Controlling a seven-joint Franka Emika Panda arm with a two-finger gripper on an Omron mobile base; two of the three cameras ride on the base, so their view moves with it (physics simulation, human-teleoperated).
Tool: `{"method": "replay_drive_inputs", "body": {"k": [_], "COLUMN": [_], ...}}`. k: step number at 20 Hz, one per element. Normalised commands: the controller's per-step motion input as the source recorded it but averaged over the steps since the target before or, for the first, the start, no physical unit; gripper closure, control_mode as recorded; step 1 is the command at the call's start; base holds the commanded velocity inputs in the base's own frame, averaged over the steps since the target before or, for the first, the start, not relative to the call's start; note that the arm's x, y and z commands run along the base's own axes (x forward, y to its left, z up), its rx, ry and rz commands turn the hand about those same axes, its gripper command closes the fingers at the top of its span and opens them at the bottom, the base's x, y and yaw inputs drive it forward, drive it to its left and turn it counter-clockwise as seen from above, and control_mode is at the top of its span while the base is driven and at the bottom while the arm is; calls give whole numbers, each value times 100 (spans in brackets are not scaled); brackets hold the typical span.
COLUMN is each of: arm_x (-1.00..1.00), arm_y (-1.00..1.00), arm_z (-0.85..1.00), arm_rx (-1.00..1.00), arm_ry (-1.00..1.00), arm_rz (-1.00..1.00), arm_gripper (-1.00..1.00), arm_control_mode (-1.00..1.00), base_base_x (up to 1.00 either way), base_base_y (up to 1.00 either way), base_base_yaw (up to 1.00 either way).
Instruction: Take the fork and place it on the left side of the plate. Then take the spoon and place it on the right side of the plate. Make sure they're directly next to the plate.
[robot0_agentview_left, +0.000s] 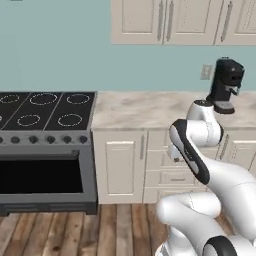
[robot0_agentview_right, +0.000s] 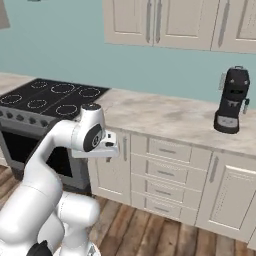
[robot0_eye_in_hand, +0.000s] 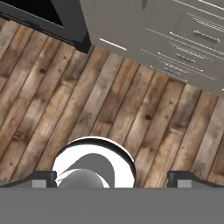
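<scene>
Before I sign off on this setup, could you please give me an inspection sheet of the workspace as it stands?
Surface: marble counter, bare apart from the coffee machine.
Job's things: nothing seen of fork, spoon or plate.
Clutter: black coffee machine near the counter's right end, by the wall.
Grippers: gripper open, empty, pointing down at the wooden floor.
Cables: nothing seen.
Surroundings: black stove with oven left of the counter; cream drawers below, wall cabinets above.
</scene>
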Motion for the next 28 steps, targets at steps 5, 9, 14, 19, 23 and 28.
{"method": "replay_drive_inputs", "body": {"k": [5, 9, 14, 19, 23, 28], "arm_x": [0, 0, 0, 0, 76, 80], "arm_y": [0, 0, 0, 0, 25, 11], "arm_z": [0, 0, 0, 0, -30, -34], "arm_rx": [0, 0, 0, 0, 0, 0], "arm_ry": [0, 0, 0, 0, 11, 9], "arm_rz": [0, 0, 0, 0, -29, -26], "arm_gripper": [-100, -100, -100, -100, -100, -100], "arm_control_mode": [100, 100, 100, 100, -100, -100], "base_base_x": [100, 96, 83, 64, 0, 0], "base_base_y": [55, 56, 50, 41, 0, 0], "base_base_yaw": [-10, -12, -16, -26, 0, 0]}}
